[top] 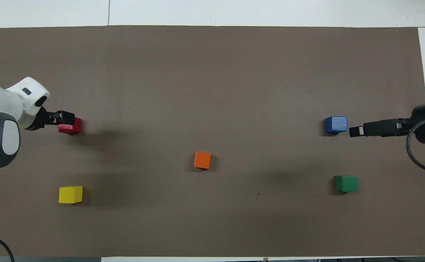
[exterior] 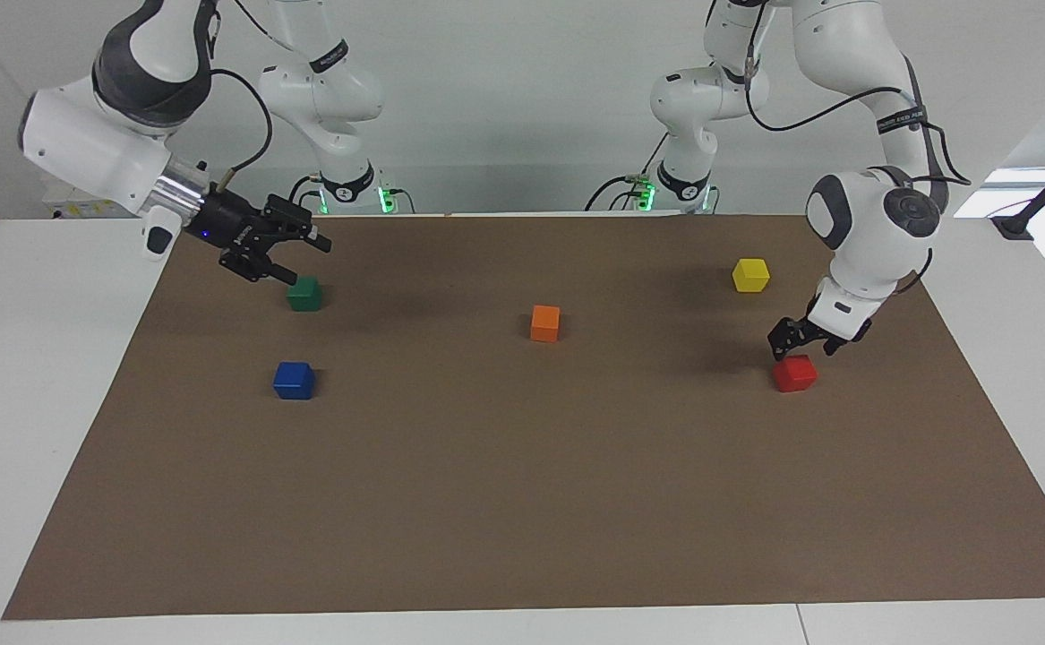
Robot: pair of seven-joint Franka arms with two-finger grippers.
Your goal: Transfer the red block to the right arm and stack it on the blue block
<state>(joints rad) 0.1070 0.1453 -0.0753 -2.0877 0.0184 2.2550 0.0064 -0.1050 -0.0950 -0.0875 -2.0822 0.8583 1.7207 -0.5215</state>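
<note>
red block (exterior: pixel 795 373) sits on the brown mat (exterior: pixel 522 502) toward the left arm's end of the table, farther from the robots than the yellow block (exterior: pixel 750 274); you can count five cubes in all, one of each colour: red, yellow, orange block (exterior: pixel 545 322) near the middle, green block (exterior: pixel 304 293), blue block (exterior: pixel 294 380); blue lies toward the right arm's end, farther from the robots than green; two arms, two grippers.

left gripper (exterior: pixel 801 338) hangs just above the red block, fingers apart, nothing between them; right gripper (exterior: pixel 285 255) is up in the air near the blue block, fingers spread, empty.

what you get from each view: the facing view shows a sliver of gap between the left gripper's tips and the red cube's top, so no grip; in the overhead view the left gripper (top: pixel 65 116) covers part of the red block (top: pixel 71 127) and that gap cannot be read; overhead also puts the right gripper (top: pixel 358 130) level with the blue block (top: pixel 335 124), while the facing view shows it raised, so it only looks near green there; the arm bases and their green lights show only in the facing view.
</note>
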